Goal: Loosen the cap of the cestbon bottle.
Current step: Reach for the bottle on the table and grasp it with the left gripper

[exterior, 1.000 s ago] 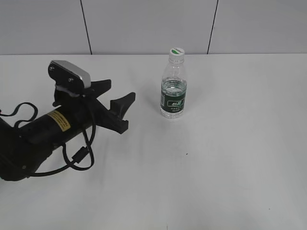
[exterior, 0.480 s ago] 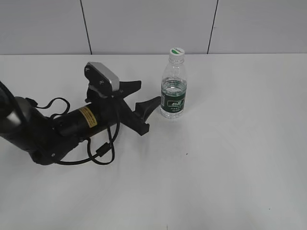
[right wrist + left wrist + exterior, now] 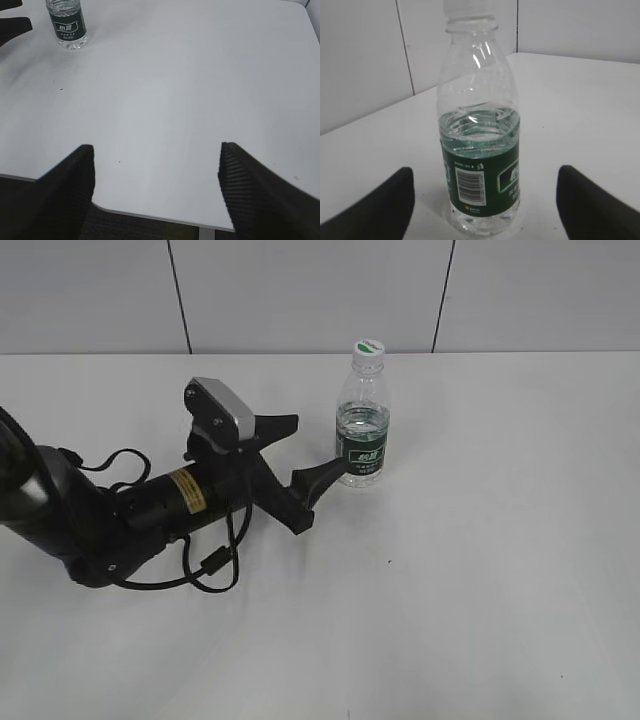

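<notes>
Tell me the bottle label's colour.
Dark green with white lettering on the cestbon bottle; clearest in the left wrist view.

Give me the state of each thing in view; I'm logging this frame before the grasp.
cestbon bottle: upright on the table, partly filled with water, not held.
cap: on the bottle neck.
left gripper: open, fingers near the bottle's lower body; contact cannot be told.
right gripper: open, empty, above the table's near edge, far from the bottle.

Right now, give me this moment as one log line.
phase: approach | left gripper: open, beside clear plastic green-labelled bottle | white screw cap: on | right gripper: open, away
</notes>
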{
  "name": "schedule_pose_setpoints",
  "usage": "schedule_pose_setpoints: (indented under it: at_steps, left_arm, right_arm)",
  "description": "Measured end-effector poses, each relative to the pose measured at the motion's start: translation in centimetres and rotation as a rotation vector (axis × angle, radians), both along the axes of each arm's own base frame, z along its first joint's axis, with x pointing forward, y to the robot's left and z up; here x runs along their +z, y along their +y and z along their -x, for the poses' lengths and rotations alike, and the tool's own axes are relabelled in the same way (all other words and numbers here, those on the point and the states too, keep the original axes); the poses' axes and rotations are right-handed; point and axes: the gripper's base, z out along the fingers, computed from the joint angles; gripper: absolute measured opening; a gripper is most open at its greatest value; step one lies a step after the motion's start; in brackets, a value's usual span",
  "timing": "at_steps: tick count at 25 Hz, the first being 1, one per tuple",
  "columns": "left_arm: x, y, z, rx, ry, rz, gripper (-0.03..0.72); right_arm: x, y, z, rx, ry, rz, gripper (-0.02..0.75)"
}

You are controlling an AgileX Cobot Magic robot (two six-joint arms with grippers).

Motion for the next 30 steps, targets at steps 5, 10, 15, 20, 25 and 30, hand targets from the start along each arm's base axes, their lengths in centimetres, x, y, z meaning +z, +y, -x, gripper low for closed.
schedule_pose_setpoints:
  at_steps: [5, 10, 15, 20, 25, 30]
  left_arm:
    - [-1.5, -0.4, -0.8, 0.003, 0.034, 0.012, 0.58]
    - [-2.5, -1.2, -2.3, 0.005, 0.071, 0.065, 0.584]
    - [-3.3, -2.6, -3.1, -0.017, 0.066, 0.084, 0.584]
    - [-4.1, -4.4, -3.3, -0.044, 0.056, 0.092, 0.584]
    - [-3.4, -5.1, -4.3, -0.013, 0.033, 0.114, 0.584]
    - [-3.4, -5.9, -4.6, -0.013, 0.044, 0.078, 0.581]
  right_arm:
    - [0.0, 0.0, 0.0, 0.0, 0.0, 0.0, 0.588]
    - [0.0, 0.0, 0.0, 0.0, 0.0, 0.0, 0.588]
    - [0.0, 0.0, 0.0, 0.0, 0.0, 0.0, 0.588]
    - [0.0, 0.0, 0.0, 0.0, 0.0, 0.0, 0.588]
    - [0.0, 0.0, 0.0, 0.0, 0.0, 0.0, 0.588]
    - [0.0, 0.0, 0.0, 0.0, 0.0, 0.0, 0.588]
